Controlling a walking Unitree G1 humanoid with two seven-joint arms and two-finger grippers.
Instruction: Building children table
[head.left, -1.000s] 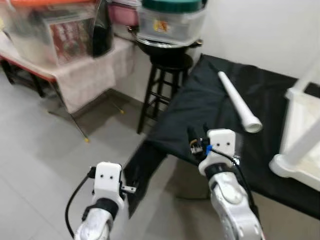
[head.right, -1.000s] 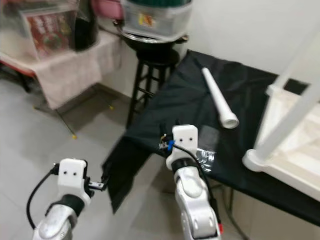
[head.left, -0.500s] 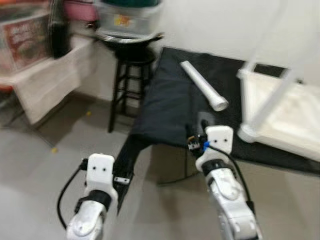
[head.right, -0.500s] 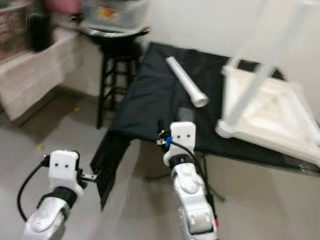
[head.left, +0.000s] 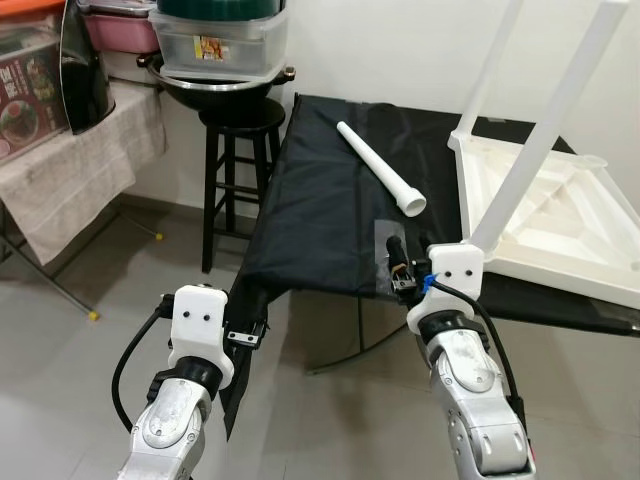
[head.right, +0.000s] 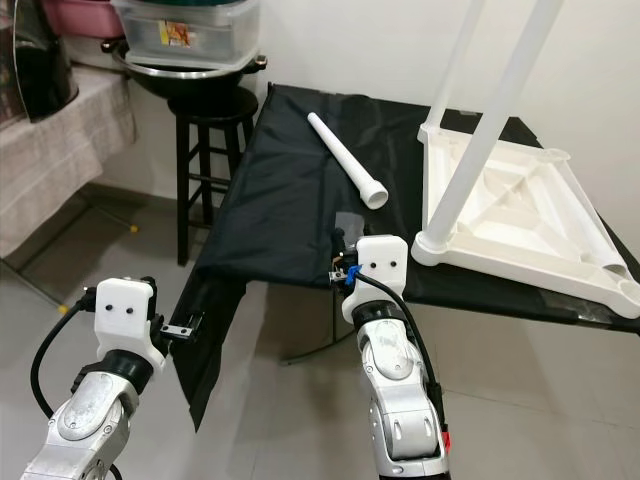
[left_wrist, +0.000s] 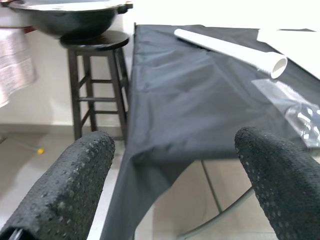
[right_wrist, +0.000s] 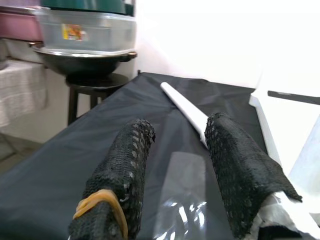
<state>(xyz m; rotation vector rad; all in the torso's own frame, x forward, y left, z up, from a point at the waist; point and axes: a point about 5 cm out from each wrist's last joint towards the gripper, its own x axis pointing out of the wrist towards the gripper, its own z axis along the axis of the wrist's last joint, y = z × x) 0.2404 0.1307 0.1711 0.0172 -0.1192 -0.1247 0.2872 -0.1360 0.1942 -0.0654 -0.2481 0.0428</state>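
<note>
- Black-covered table (head.left: 320, 215): loose white leg (head.left: 378, 165) lies across its middle, pointing from the far edge toward the near edge.
- Upturned white tabletop (head.right: 510, 215) sits on the right end, two legs standing up.
- Right gripper (right_wrist: 177, 150) hovers over the near edge, fingers apart, empty.
- Left gripper (left_wrist: 172, 165) hangs below the left corner, wide open, empty.
- Stool (head.left: 238, 125) beside the left end.

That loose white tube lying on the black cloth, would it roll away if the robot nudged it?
Probably. The white tube is round and smooth, lying free on the black cloth, so a sideways push could roll it. Its flared end might curve its path. It looks like stiff, light, hollow plastic.
</note>
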